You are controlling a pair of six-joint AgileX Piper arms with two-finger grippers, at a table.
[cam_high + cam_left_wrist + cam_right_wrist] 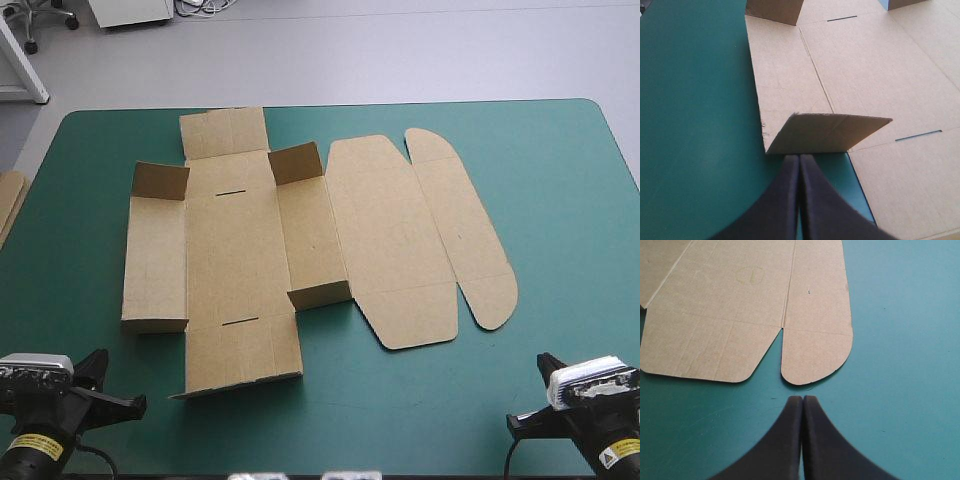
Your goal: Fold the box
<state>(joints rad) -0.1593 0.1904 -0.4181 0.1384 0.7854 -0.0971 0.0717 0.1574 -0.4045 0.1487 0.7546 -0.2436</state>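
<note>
While left gripper [799, 157] and right gripper [802, 398] stand pinched together, empty, the brown box [235, 250] lies mostly flat ahead of both; I judge left must spread before taking the upright flap [826, 133] just beyond its tip.

On the box [235, 260], raised flaps [297, 162] obstruct low passes; the teal-green table [570, 200] right of it lies open.

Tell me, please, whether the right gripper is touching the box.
Apart. The right wrist view shows a strip of teal-green cover between the tip of the shut right gripper and the rounded flap of the box.
</note>
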